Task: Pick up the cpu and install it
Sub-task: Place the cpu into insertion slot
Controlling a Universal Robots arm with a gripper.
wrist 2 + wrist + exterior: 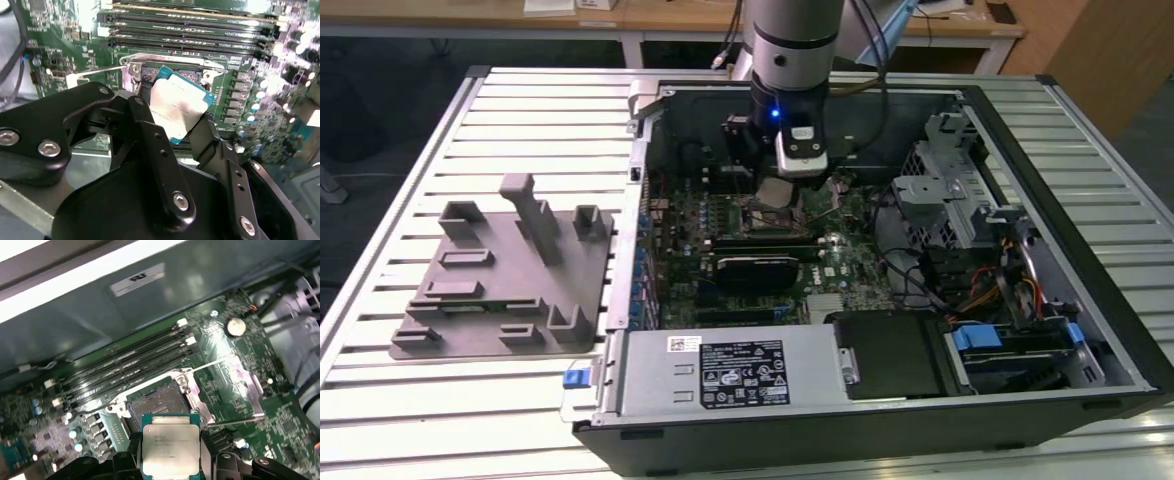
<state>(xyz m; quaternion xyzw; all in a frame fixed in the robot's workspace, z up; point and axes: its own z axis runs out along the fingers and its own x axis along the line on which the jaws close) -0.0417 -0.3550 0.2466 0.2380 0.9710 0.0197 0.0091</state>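
My gripper (774, 192) is shut on the cpu (171, 444), a small square chip with a silvery-white top plate and a green edge, also seen as the cpu (177, 106) between the black fingers (150, 135). The chip hangs just above the open metal-framed socket (156, 404) on the green motherboard (761, 240), slightly off from directly over it. The socket's load frame (240, 385) is swung open, with its thin wire lever beside it. In the exterior view the arm reaches down into the open computer case, with the cpu (774, 191) under the wrist.
Memory slots (125, 360) run beside the socket. A drive cage (954, 195) and cables sit at the exterior view's right, a power supply (734, 372) at the front. A grey plastic tray (507, 270) with upright blocks stands outside the case, at the exterior view's left.
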